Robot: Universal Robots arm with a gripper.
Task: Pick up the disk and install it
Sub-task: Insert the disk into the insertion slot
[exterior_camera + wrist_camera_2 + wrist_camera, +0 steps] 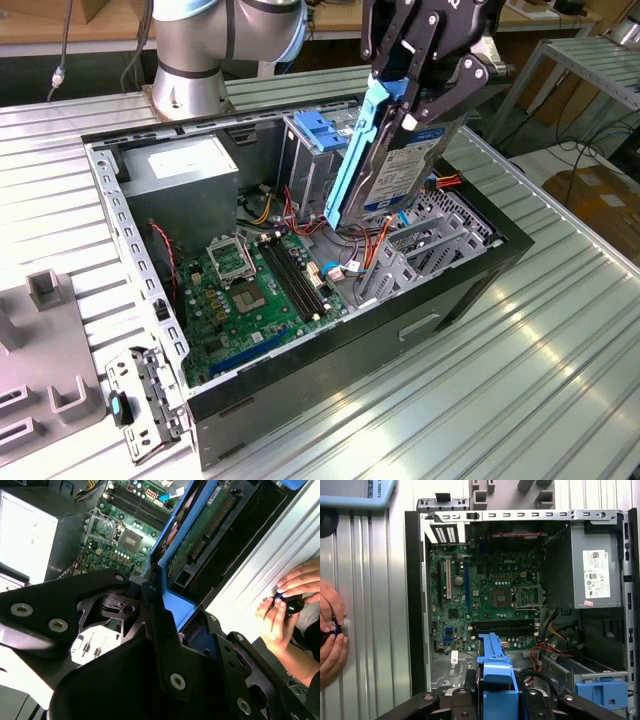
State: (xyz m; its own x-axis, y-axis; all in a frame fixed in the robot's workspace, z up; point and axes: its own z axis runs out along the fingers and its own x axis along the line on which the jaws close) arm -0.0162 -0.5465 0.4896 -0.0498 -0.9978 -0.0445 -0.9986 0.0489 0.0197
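The disk is a silver drive with a white-and-blue label, framed by a blue carrier. It hangs on edge, tilted, above the open computer case, its lower end over the cables near the metal bay. My gripper is shut on its upper end. In the second wrist view the black fingers clamp the blue carrier, and the disk's green circuit side faces the camera. In the first wrist view the carrier points down into the case between my gripper.
Inside the case lie the green motherboard, a grey power supply, a metal cage with a blue top and orange cables. A person's hands rest on the ribbed table beside the case. Grey fixtures stand at the exterior view's left.
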